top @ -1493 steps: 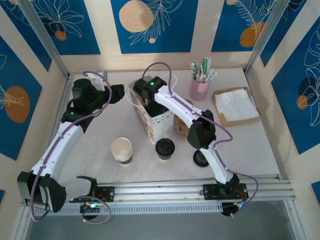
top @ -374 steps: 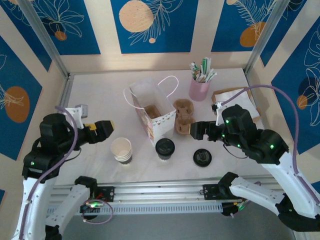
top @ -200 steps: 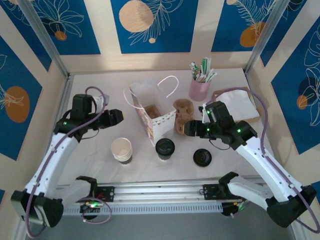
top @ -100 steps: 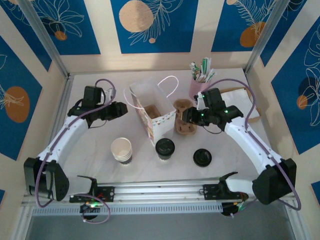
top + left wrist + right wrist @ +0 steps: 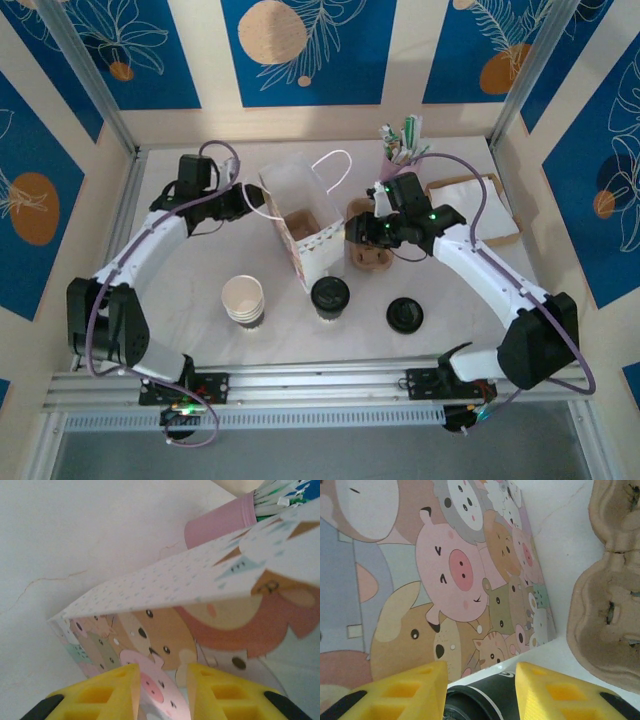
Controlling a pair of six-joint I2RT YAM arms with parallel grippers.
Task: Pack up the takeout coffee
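Note:
The takeout coffee [image 5: 330, 297], a cup under a black lid, stands upright on the table just in front of the animal-print paper bag [image 5: 305, 232]. The bag stands open. My left gripper [image 5: 255, 203] is at the bag's left wall, partly open, and in the left wrist view its fingers [image 5: 162, 672] straddle the printed paper [image 5: 200, 610] without pinching it. My right gripper [image 5: 352, 230] hovers at the bag's right side, partly open. In the right wrist view its fingers [image 5: 480, 672] frame the black lid [image 5: 485, 700] lower down, beside the bag's wall [image 5: 445, 570].
A cardboard cup carrier [image 5: 372, 250] lies right of the bag, under my right wrist. A stack of lidless cups [image 5: 243, 300] and a loose black lid [image 5: 403, 315] flank the coffee. A pink holder of straws [image 5: 398, 172] and a napkin tray [image 5: 472, 210] stand at the back right.
Both arms have swung inward and away from the near edge, reaching the two sides of the bag. Both grippers have narrowed. The coffee and bag have not moved.

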